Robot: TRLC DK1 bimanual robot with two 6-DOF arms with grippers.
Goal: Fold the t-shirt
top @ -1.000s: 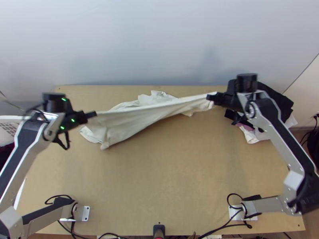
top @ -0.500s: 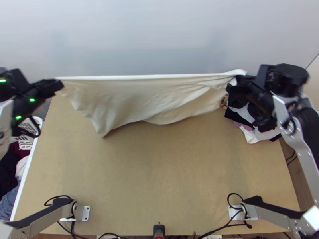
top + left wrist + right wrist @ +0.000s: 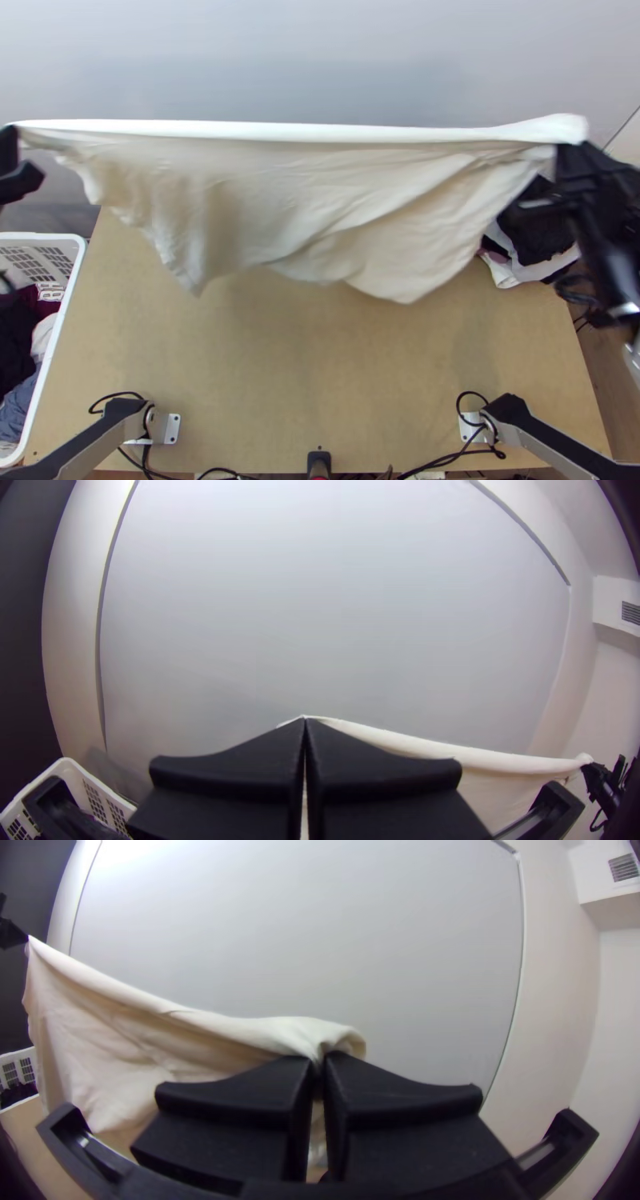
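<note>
1. Top view: here's the t-shirt (image 3: 320,192), up in my grip and strung out side to side, its long taut edge running roughly along the table's (image 3: 320,360) far edge. The rest droops from it towards the near edge, in slanting folds with an uneven lower hem. Left gripper (image 3: 14,134) has one end, right gripper (image 3: 565,150) the other, so neither arm is the nearer; the cloth lies between them.

2. Same view, the containers: a white laundry basket (image 3: 64,320) sits beside the table's left edge, with dark clothes (image 3: 16,340), a maroon piece (image 3: 50,296) and a blue-grey one (image 3: 18,412) in it. At the table's far right corner there's a clothes pile (image 3: 538,228), black and white, just by the shirt's right side.

3. Left wrist view: my left fingers are pressed together, a bit of the shirt's edge nipped at their tips. From there the edge runs off, taut, to my right gripper.

4. Right wrist view: right fingers together too, clamped on a gathered bit, with a soft bunch puffing up around the tips. The body hangs on the side towards my left gripper.

5. My call: folding has hardly begun. Next, I'd lower both ends evenly and lay the hem down towards the near edge. That bunch could set a crease, and the right side could snag the pile.
</note>
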